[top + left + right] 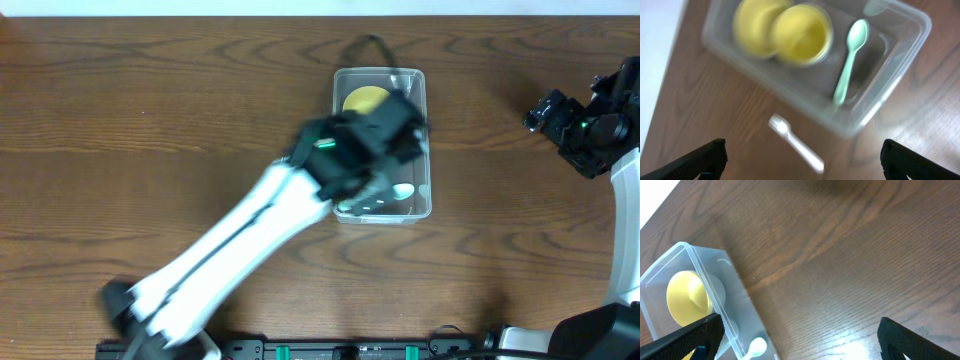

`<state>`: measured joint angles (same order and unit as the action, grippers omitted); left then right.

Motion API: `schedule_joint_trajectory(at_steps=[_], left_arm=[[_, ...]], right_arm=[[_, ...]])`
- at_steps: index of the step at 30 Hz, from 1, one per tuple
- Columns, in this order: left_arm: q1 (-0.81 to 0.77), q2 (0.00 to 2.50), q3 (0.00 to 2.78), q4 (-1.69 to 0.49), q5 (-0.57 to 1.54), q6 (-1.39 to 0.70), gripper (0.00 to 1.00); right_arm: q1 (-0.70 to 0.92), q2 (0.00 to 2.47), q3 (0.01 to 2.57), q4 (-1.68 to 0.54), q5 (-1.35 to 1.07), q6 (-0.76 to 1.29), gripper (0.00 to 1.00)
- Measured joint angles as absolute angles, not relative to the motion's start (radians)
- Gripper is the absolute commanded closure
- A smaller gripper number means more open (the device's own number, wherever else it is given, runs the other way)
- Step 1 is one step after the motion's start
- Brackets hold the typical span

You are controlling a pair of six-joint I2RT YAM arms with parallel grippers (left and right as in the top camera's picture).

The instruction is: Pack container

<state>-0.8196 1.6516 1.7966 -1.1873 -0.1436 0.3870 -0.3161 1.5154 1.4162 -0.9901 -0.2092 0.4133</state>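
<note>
The clear plastic container (420,82) stands at the table's middle back. In the left wrist view the container (900,60) holds two yellow cups (800,34) side by side and a mint green spoon (850,57). A white plastic fork (795,142) shows blurred over the wood just outside its near wall; I cannot tell whether it rests on the table. My left gripper (803,152) is open and empty above the container's edge (385,135). My right gripper (800,332) is open and empty, far to the right (548,112). The right wrist view shows the container's corner (715,275).
The dark wooden table (150,120) spreads out on all sides. The left arm (240,250) crosses the table diagonally from the front left. A white wall strip runs along the far edge. A black rail lies along the front edge (350,350).
</note>
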Motion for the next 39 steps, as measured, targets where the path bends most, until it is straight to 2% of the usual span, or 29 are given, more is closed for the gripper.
schedule_joint_trajectory(at_steps=[6, 9, 12, 19, 27, 30, 33, 36, 38, 39], left_arm=[[-0.543, 1.556, 1.79, -1.288, -0.157, 0.125, 0.02], [-0.406, 1.579, 1.694, -1.228, -0.142, -0.01, 0.02], [-0.305, 1.626, 1.532, -1.071, -0.088, -0.084, 0.02], [-0.281, 1.782, 1.282, -0.878, 0.012, -0.104, 0.0], [-0.32, 1.93, 1.256, -0.846, 0.053, -0.075, 0.13], [-0.336, 1.957, 1.256, -0.828, 0.057, -0.075, 0.24], [-0.347, 1.971, 1.256, -0.815, 0.071, -0.075, 0.41], [-0.349, 1.971, 1.256, -0.803, 0.075, -0.07, 0.67], [-0.349, 1.971, 1.256, -0.802, 0.076, -0.076, 0.9], [-0.349, 1.971, 1.256, -0.801, 0.076, -0.073, 0.94]], right_arm=[[-0.316, 1.515, 1.416, -0.991, -0.209, 0.413, 0.01], [-0.316, 1.515, 1.416, -0.991, -0.209, 0.413, 0.01], [-0.316, 1.515, 1.416, -0.99, -0.209, 0.413, 0.01], [-0.316, 1.515, 1.416, -0.991, -0.209, 0.413, 0.01], [-0.316, 1.515, 1.416, -0.991, -0.209, 0.413, 0.01], [-0.316, 1.515, 1.416, -0.991, -0.209, 0.413, 0.01], [-0.316, 1.515, 1.416, -0.991, -0.209, 0.413, 0.01], [-0.316, 1.515, 1.416, -0.99, -0.209, 0.413, 0.01], [-0.316, 1.515, 1.416, -0.991, -0.209, 0.413, 0.01], [-0.316, 1.515, 1.416, -0.991, -0.209, 0.414, 0.01]])
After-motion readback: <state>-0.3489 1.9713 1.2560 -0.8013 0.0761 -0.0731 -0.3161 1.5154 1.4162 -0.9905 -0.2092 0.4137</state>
